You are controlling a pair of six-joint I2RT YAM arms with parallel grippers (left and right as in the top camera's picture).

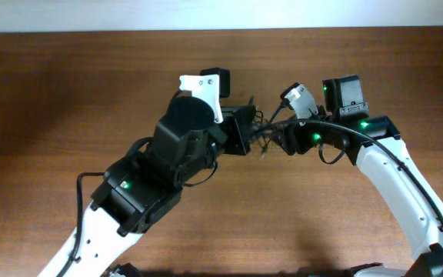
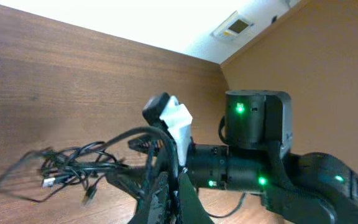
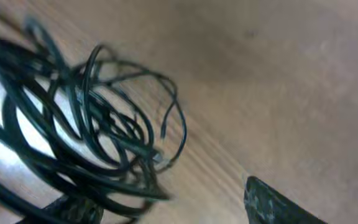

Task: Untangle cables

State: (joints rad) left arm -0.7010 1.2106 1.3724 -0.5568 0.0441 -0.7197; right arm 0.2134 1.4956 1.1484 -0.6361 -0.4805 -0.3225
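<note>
One snarl of cables (image 2: 73, 165), right between two sets of jaws, nose to nose over the counter (image 1: 68, 92). Left gripper (image 1: 242, 132): jaws clenched, strands pinched in them, the bulk spilling out just ahead and off to one side. Right gripper (image 1: 284, 138): jaws spread wide, released, loops bunched ahead and nearer one finger than the other. Count: two grippers, one tangle, one pale plug (image 3: 158, 159) showing at its edge. Number of separate cords: impossible to tell.
</note>
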